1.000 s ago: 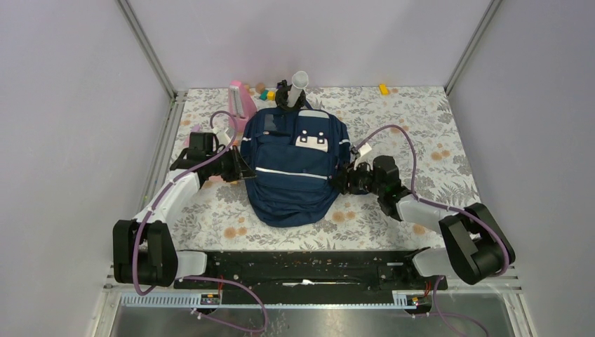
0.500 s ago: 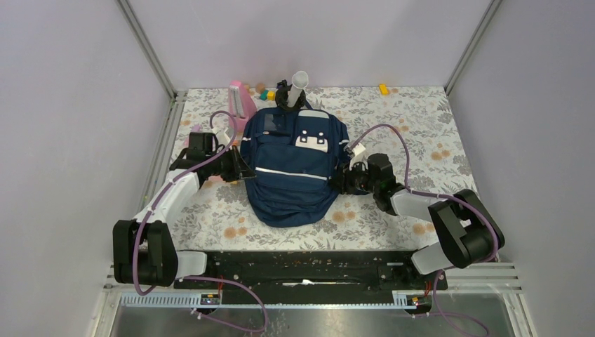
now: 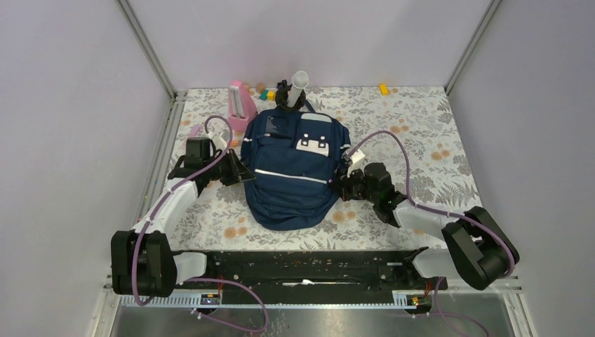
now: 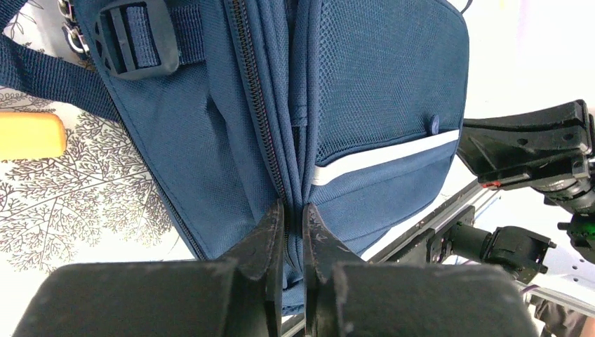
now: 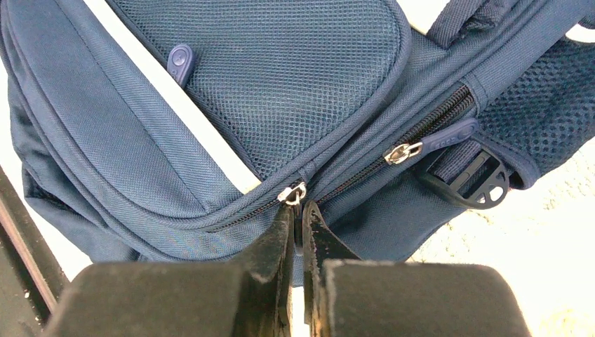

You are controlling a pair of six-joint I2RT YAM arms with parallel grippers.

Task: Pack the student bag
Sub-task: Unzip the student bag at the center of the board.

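The student bag lies flat mid-table, navy with white-grey patches and a thin light stripe. My left gripper is at its left side, shut on a fold of navy fabric beside the zipper. At the bag's right side my right gripper is shut on the tab hanging from a silver zipper slider, fingertips just under the slider. A second slider with a blue tab sits further along on a neighbouring zipper, next to a mesh side pocket.
Behind the bag stand a pink object, a white tube in a black holder and small coloured blocks. A yellow block lies at the back right. An orange object rests on the floral cloth near the bag's strap buckle.
My right gripper has closed onto the zipper tab after standing partly open. The right arm has shifted slightly along the bag's side. The left grip on the fabric is unchanged.
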